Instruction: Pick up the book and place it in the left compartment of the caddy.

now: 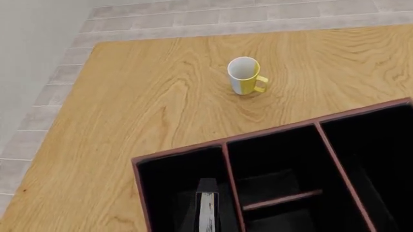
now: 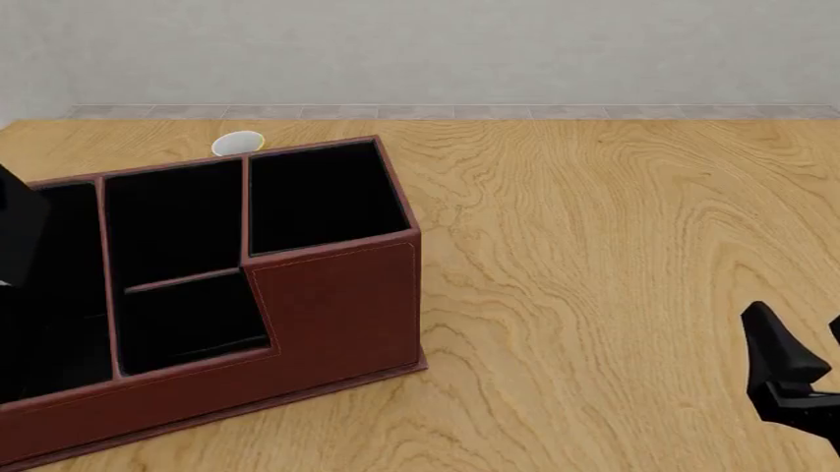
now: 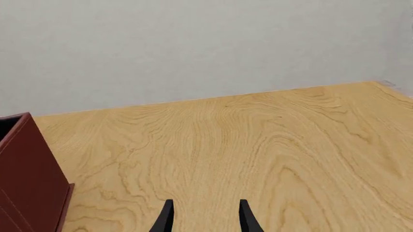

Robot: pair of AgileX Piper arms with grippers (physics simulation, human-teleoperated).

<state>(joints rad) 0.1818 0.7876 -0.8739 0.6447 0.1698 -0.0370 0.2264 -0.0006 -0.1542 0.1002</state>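
The reddish-brown caddy (image 2: 334, 305) stands at the table's left, its rim (image 1: 181, 152) also filling the left wrist view. The book (image 1: 206, 209) appears edge-on in that view, black cover and white pages, standing upright inside the left compartment (image 1: 168, 188). My left gripper (image 1: 206, 227) is shut on it, its fingers barely distinct from the black lining. From the front, gripper and book merge into one black shape (image 2: 19, 231) over the left compartment (image 2: 53, 324). My right gripper (image 3: 205, 218) hangs open and empty low over bare table, at the front right (image 2: 788, 379).
A white and yellow cup (image 1: 244, 75) stands on the table just behind the caddy, its rim peeking over the back wall (image 2: 238, 144). The caddy's two smaller sections and stepped section (image 2: 184, 315) lie right of the left compartment. Wooden tabletop (image 2: 617, 256) stretches to the right.
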